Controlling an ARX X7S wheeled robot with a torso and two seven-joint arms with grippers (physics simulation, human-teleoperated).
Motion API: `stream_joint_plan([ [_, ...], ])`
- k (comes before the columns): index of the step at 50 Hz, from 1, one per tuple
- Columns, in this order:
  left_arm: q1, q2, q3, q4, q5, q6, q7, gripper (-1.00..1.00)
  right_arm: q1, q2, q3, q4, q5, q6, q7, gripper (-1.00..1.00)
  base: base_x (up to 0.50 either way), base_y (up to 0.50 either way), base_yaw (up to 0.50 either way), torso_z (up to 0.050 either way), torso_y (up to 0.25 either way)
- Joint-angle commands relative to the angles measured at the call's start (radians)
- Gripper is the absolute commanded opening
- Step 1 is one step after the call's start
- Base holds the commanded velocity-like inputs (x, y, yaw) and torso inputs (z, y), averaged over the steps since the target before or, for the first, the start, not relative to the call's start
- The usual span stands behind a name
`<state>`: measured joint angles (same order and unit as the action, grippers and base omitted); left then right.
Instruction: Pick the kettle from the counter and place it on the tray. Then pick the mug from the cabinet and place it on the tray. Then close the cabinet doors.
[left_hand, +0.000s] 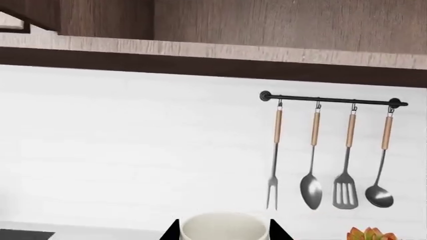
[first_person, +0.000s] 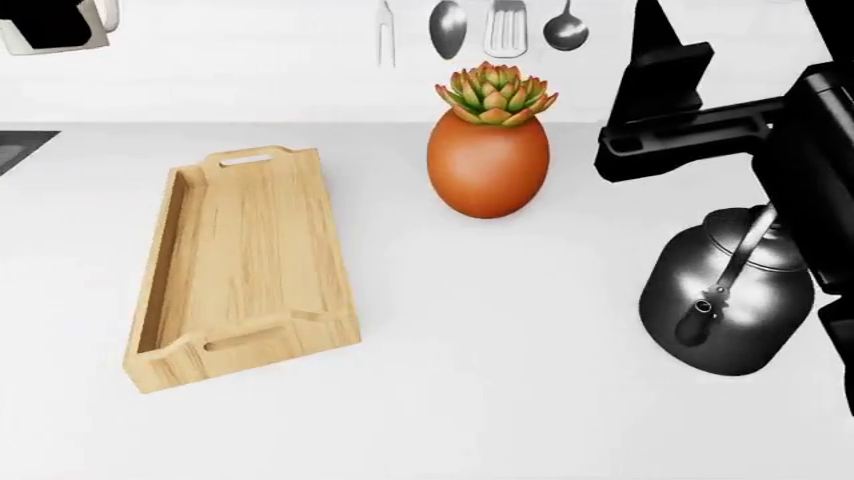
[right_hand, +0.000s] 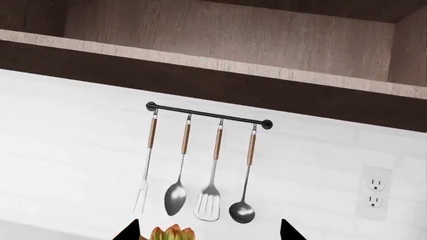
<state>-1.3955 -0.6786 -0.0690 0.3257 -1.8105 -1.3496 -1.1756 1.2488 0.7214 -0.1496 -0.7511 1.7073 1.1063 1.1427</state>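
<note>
The off-white mug (left_hand: 225, 226) sits between my left gripper's (left_hand: 223, 232) two black fingertips, held up in front of the white wall. In the head view the mug (first_person: 20, 45) shows at the top left corner, beyond the tray's far end. The light wooden tray (first_person: 247, 265) lies on the white counter (first_person: 507, 360) at the left with nothing in it. The dark glossy kettle (first_person: 727, 300) stands on the counter at the right, under my right arm (first_person: 674, 110). My right gripper (right_hand: 208, 232) is open and empty, facing the wall.
An orange egg-shaped pot with a succulent (first_person: 489, 160) stands between the tray and the kettle. A rail of utensils (right_hand: 200, 165) hangs on the wall under the wooden cabinet (right_hand: 220, 35). A wall socket (right_hand: 375, 192) is right of the rail. A dark hob edge (first_person: 20, 150) shows far left.
</note>
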Motion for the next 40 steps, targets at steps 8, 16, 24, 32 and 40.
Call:
stream_joint_plan([
  [8,0.038,-0.027,-0.022,0.011,0.032,0.024,0.044,-1.0,0.17,0.023,-0.066,0.088,0.104,0.033,0.068,1.0,0.0,0.0,0.0,0.0,0.0],
  [16,0.014,-0.044,-0.012,-0.002,0.034,0.023,0.05,-1.0,0.345,0.03,-0.136,0.172,0.205,0.063,0.137,1.0,0.0,0.0,0.0,0.0,0.001],
  [24,-0.001,-0.057,-0.004,-0.009,0.028,0.027,0.049,-1.0,0.394,0.026,-0.152,0.19,0.218,0.066,0.145,1.0,0.26,0.0,0.0,0.0,0.0],
  [32,0.007,-0.065,-0.004,-0.008,0.035,0.033,0.059,-1.0,0.4,0.029,-0.155,0.191,0.213,0.062,0.142,1.0,0.5,0.0,0.0,0.0,0.001],
  [40,0.025,-0.065,-0.004,-0.003,0.059,0.042,0.076,-1.0,0.403,0.036,-0.155,0.183,0.212,0.059,0.142,1.0,0.3,0.0,0.0,0.0,0.001],
])
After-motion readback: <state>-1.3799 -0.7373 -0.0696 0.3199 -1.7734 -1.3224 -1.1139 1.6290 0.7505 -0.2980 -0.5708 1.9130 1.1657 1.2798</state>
